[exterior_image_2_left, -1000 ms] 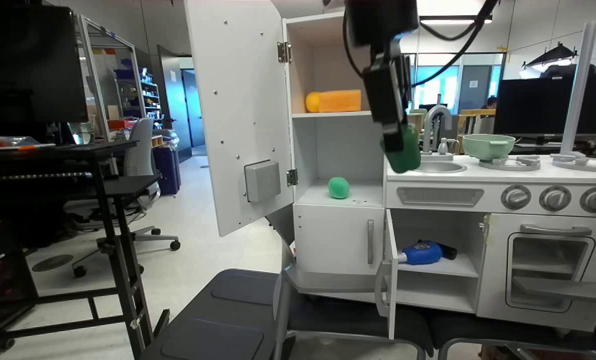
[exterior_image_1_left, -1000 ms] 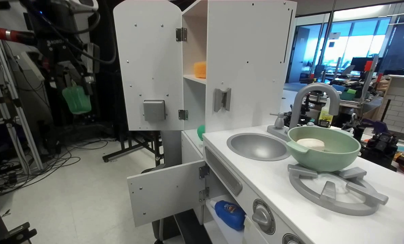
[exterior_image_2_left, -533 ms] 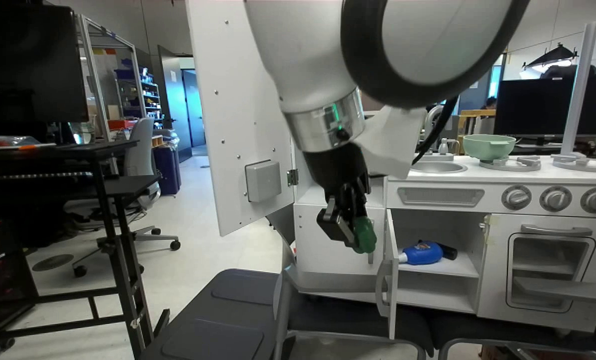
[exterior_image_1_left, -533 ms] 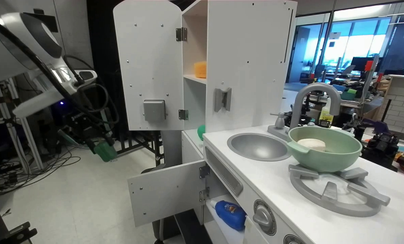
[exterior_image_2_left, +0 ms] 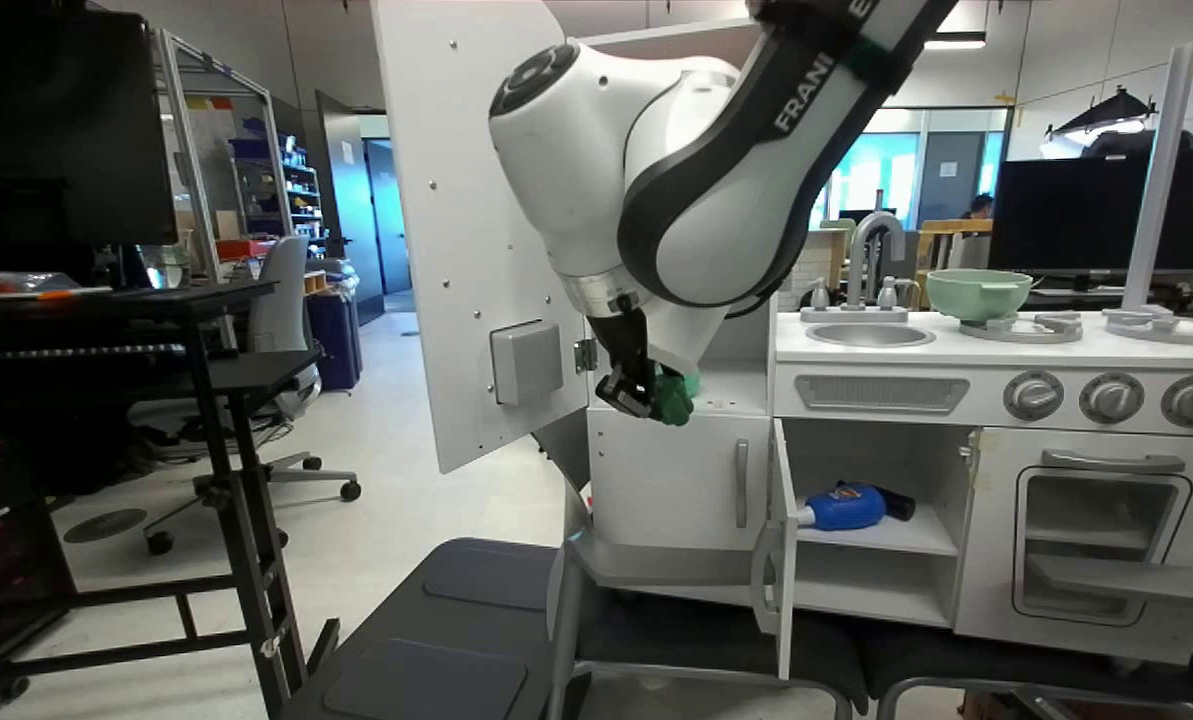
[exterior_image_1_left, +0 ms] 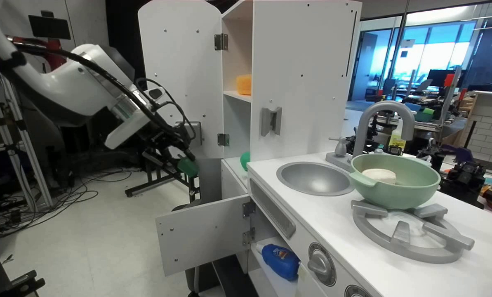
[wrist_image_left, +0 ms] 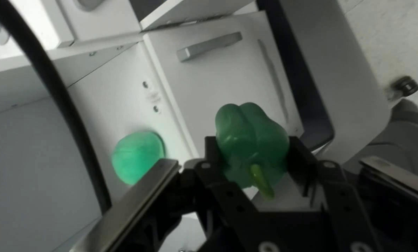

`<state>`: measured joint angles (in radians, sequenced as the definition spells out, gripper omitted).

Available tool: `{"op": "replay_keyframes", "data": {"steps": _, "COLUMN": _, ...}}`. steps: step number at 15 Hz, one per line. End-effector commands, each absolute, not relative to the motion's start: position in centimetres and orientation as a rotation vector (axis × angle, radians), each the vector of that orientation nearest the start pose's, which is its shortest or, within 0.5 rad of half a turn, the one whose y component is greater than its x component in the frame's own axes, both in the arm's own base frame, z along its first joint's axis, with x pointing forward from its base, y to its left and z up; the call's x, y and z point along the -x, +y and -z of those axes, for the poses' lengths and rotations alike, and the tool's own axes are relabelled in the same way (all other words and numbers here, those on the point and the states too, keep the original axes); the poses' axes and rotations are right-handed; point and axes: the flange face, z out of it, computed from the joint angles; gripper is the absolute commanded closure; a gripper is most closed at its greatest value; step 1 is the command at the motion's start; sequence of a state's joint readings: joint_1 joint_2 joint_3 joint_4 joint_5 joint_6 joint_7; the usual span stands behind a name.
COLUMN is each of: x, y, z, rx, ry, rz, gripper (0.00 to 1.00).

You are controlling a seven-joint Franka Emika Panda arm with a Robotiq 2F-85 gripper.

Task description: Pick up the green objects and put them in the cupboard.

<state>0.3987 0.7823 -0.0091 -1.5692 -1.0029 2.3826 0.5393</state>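
Green pepper (wrist_image_left: 252, 134) is clamped in the gripper (wrist_image_left: 253, 152), positioned outside the cupboard (exterior_image_1_left: 303, 99), in front of its lower compartment (wrist_image_left: 107, 101). Cupboard door (exterior_image_2_left: 476, 230): swung open. Rounded green object (wrist_image_left: 137, 157): resting on the floor of the lower compartment. Orange block (exterior_image_1_left: 243, 85): on the shelf (exterior_image_1_left: 237, 97) above.

The arm (exterior_image_2_left: 578, 165) is white with black trim (exterior_image_2_left: 637, 228), pale lettering (exterior_image_2_left: 804, 94), a black cable (wrist_image_left: 69, 110) and black gripper (wrist_image_left: 253, 150).

In exterior view, cupboard door (exterior_image_2_left: 486, 250) cut off at 11 o'clock, arm (exterior_image_2_left: 596, 150) at 1. Round green piece (exterior_image_1_left: 244, 161) partly hidden, both exterior views.
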Motion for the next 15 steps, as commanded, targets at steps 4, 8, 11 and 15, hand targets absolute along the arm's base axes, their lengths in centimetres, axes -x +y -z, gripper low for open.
{"op": "replay_keyframes", "data": {"steps": 4, "x": -73.6, "y": 26.4, "z": -16.0, "rx": -2.298, "ry": 0.646, "rz": -0.631, "gripper": 0.75}}
{"op": "replay_keyframes", "data": {"steps": 8, "x": -75.9, "y": 26.5, "z": -14.2, "rx": -2.254, "ry": 0.617, "rz": -0.703, "gripper": 0.75}}
{"op": "replay_keyframes", "data": {"steps": 11, "x": -77.9, "y": 25.4, "z": -14.6, "rx": -2.23, "ry": 0.563, "rz": -0.762, "gripper": 0.75}}
{"op": "replay_keyframes", "data": {"steps": 15, "x": -79.5, "y": 24.3, "z": -15.2, "rx": -2.19, "ry": 0.516, "rz": -0.832, "gripper": 0.75}}
